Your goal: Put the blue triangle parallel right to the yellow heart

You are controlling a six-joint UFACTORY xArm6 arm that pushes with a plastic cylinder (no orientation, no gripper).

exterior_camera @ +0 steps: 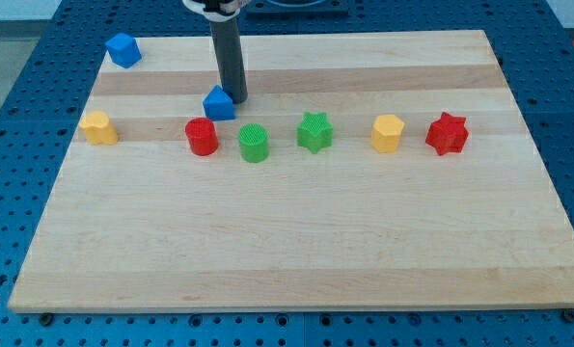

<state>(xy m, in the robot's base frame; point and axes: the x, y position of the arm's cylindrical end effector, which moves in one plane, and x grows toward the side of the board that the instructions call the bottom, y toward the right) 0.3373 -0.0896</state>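
Blocks lie scattered on the pale wooden board (296, 251), which rests on a blue perforated table (16, 116). We are one arm ending in a straight dark rod (229, 58), so we have no fingers to spread or close; my tip (236, 99) sits on the board, touching the right side of the small blue triangle block (218, 103).

That blue triangle stands in the left half of the board, just far of the row of other pieces. The yellow heart block (98, 127) sits at the board's left edge, well apart from the triangle and slightly nearer to us than it. Between them, just near and left of the triangle, is the red block (202, 136), roughly cylindrical. To its right come the green ribbed cylinder block (254, 143), the green star block (314, 132), a yellow block (387, 133) of hexagon-like outline, and the red star block (448, 133), all strung out in a line toward the right edge. A second blue block (123, 49), whose shape we cannot make out surely, rests at the far left corner.
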